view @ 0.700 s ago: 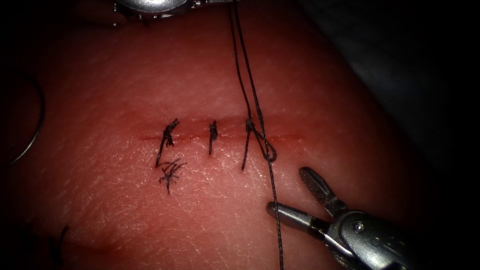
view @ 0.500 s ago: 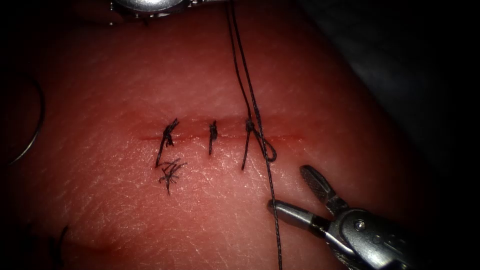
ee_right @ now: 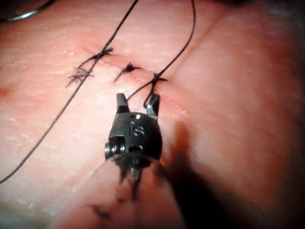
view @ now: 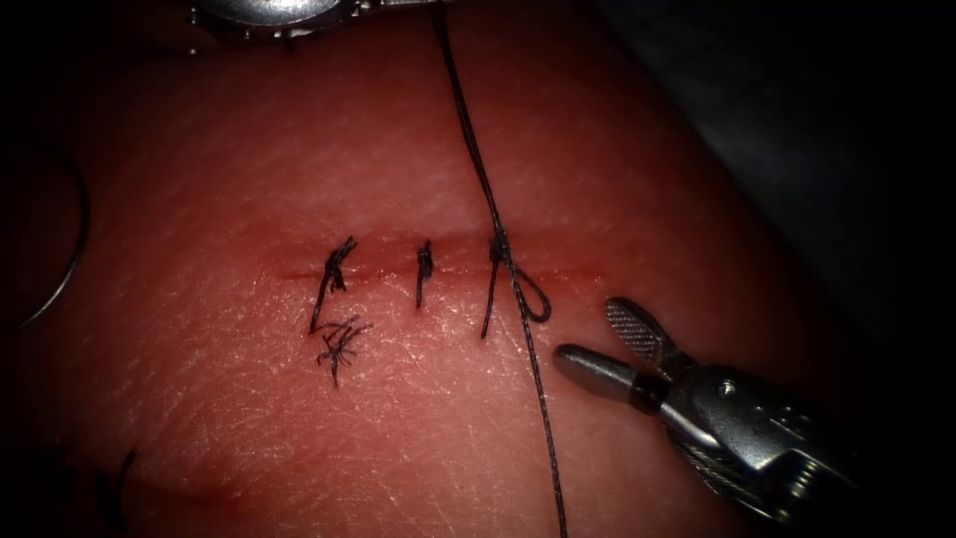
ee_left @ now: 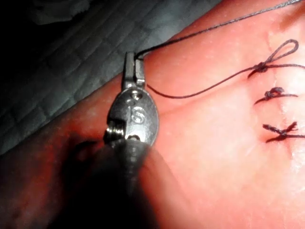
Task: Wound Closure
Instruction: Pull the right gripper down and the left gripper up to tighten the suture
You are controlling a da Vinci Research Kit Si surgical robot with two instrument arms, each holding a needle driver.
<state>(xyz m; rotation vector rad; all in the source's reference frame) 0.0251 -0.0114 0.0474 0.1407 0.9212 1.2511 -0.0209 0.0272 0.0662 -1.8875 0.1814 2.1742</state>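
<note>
Landmark: the third knot (view: 498, 248), the rightmost of three stitches on the cut (view: 578, 273) in the tissue (view: 299, 418).

Right tool (view: 609, 341): jaws spread apart and holding nothing. It lies just right of and below the knot, its tips aimed toward the small loop (view: 538, 304) that hangs from the knot, close beside it but not touching; in the right wrist view the loop sits between the two parted jaws (ee_right: 137, 104).

Left tool (ee_left: 131, 67): jaws pressed together on the thread (view: 468, 130) well above the knot.

The thread's long axis runs steeply up from the knot to the left tool, and a second strand (view: 543, 418) trails down from the left tool in front of the knot, passing just left of the right tool's tips. The right tool is by far the nearer to the knot.

Needle (view: 68, 261): it lies free on the tissue well left of the knot, beyond the first stitch (view: 334, 269), held by neither tool.
</note>
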